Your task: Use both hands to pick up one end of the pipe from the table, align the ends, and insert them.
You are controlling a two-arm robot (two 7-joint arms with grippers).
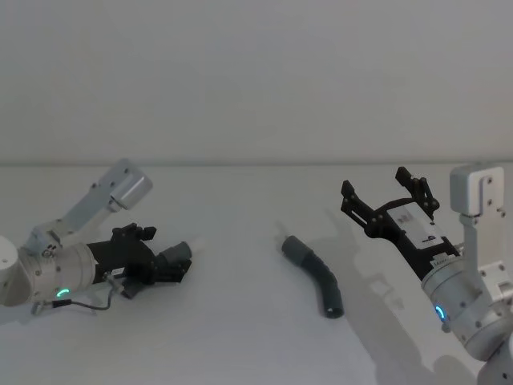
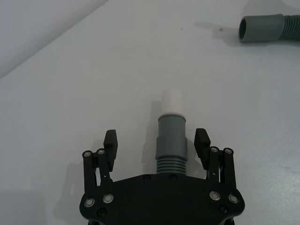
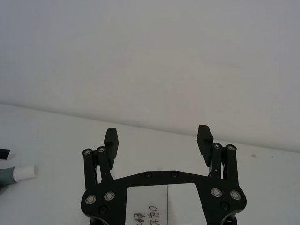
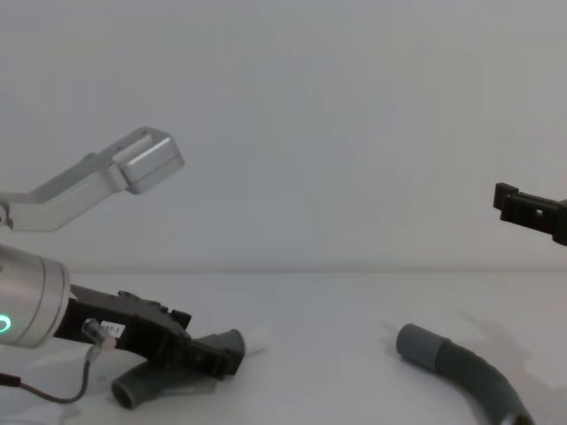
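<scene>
The short pipe piece (image 2: 171, 140) lies on the white table (image 1: 240, 337) at the left, its grey collar and white spigot tip (image 2: 172, 99) pointing toward the middle. My left gripper (image 2: 156, 137) is low over it and open. One finger stands on each side of the collar with a gap to it, as the head view also shows for the left gripper (image 1: 164, 261). The longer curved pipe piece (image 1: 317, 273) rests mid-table, its socket cuff (image 2: 258, 28) facing the short piece. My right gripper (image 1: 385, 188) hangs open and empty above the table at the right.
Bare white table (image 4: 337, 310) lies between the two pipe pieces and all around them. A plain wall stands behind. The left arm's silver elbow link (image 1: 120, 188) rises above the table behind the left gripper.
</scene>
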